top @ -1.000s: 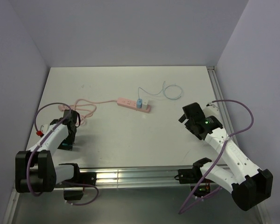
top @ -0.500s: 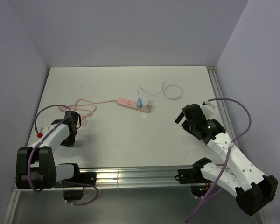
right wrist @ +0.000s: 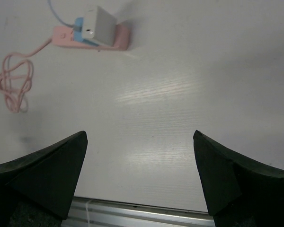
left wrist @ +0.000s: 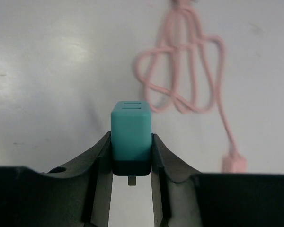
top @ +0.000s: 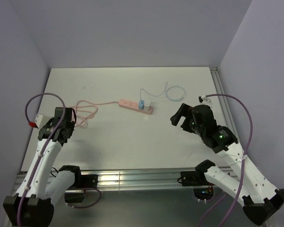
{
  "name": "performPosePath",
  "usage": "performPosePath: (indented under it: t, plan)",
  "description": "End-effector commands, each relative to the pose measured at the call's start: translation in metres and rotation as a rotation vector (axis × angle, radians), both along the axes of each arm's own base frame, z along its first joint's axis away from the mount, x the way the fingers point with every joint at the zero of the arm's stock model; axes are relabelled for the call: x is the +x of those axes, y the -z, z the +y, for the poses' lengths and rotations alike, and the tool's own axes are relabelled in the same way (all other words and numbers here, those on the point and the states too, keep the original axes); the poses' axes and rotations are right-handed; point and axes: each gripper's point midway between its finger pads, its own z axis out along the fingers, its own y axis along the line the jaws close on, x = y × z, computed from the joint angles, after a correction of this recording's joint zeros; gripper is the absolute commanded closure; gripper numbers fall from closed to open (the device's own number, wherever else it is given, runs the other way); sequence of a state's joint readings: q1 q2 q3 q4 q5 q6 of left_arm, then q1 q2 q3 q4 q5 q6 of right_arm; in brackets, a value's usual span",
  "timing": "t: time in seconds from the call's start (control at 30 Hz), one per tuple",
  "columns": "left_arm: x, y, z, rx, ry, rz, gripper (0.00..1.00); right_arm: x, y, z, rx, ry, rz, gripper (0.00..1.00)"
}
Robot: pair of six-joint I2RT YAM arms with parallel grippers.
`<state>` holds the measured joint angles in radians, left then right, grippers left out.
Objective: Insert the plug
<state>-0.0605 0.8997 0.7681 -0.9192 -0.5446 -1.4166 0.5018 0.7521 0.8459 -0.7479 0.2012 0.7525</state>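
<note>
My left gripper (left wrist: 130, 142) is shut on a teal block (left wrist: 130, 135) with a dark base and a metal prong, held above the table at the left. The small light-blue and white plug (top: 141, 105) sits on top of the pink power strip (top: 130, 102) at mid-table, and its thin pale cable (top: 174, 96) loops off to the right. In the right wrist view the plug (right wrist: 97, 29) and the strip (right wrist: 65, 37) lie far ahead at upper left. My right gripper (right wrist: 140, 161) is open and empty over bare table, right of the strip.
The strip's pink cord (left wrist: 180, 71) lies coiled just ahead of the left gripper, its end (left wrist: 234, 163) close to the right finger. A metal rail (top: 132, 178) runs along the near table edge. Walls enclose the left, back and right sides.
The left gripper closed on the teal block, lifted it off the table and carried it back toward the cord coil. The right arm swung left toward the middle, still open.
</note>
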Motion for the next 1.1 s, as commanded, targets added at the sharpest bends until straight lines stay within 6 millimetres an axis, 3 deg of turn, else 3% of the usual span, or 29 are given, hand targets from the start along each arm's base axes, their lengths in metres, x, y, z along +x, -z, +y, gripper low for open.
performPosePath:
  t: [0.0,0.03,0.1,0.13,0.17,0.2,0.23,0.3,0.43,0.63,0.77,0.83,0.87,1.0,1.07]
  plan:
    - [0.022,-0.054,-0.036,0.095,0.393,-0.119,1.00,0.000,-0.035,0.038,0.073,-0.236,-0.102,0.00]
    - [0.027,-0.069,-0.061,0.064,0.542,-0.197,1.00,-0.001,-0.037,0.046,0.089,-0.285,-0.109,0.00]
    - [0.032,-0.095,-0.089,0.106,0.753,-0.315,1.00,-0.005,-0.042,0.059,0.127,-0.350,-0.102,0.00]
    - [0.024,-0.112,-0.107,0.082,0.852,-0.407,1.00,-0.004,-0.045,0.064,0.141,-0.373,-0.110,0.00]
    - [0.020,-0.117,-0.122,0.065,0.932,-0.458,1.00,-0.005,-0.048,0.068,0.153,-0.389,-0.115,0.00]
    - [0.022,-0.135,-0.132,0.087,0.996,-0.553,1.00,-0.006,-0.051,0.071,0.166,-0.406,-0.120,0.00]
    - [0.011,-0.145,-0.148,0.055,1.091,-0.613,1.00,-0.007,-0.056,0.076,0.185,-0.431,-0.128,0.00]
    - [0.008,-0.155,-0.161,0.072,1.191,-0.676,1.00,-0.010,-0.068,0.083,0.206,-0.470,-0.153,0.00]
    - [-0.005,-0.168,-0.196,0.060,1.431,-0.781,1.00,-0.020,-0.098,0.095,0.264,-0.556,-0.210,0.00]
    - [-0.024,-0.180,-0.229,0.134,1.652,-0.854,0.99,-0.035,-0.119,0.105,0.306,-0.661,-0.236,0.01]
    - [-0.043,-0.181,-0.258,0.217,1.813,-0.848,0.99,-0.045,-0.125,0.113,0.326,-0.737,-0.204,0.04]
    - [-0.040,-0.183,-0.262,0.288,1.793,-0.835,0.99,-0.049,-0.123,0.120,0.340,-0.770,-0.148,0.04]
    - [-0.051,-0.182,-0.274,0.319,1.849,-0.847,0.99,-0.048,-0.121,0.122,0.346,-0.770,-0.128,0.04]
    - [-0.057,-0.178,-0.292,0.443,1.847,-0.841,0.99,-0.046,-0.109,0.135,0.377,-0.752,0.014,0.04]
    - [-0.063,-0.175,-0.298,0.504,1.861,-0.859,0.99,-0.048,-0.115,0.142,0.378,-0.768,0.024,0.04]
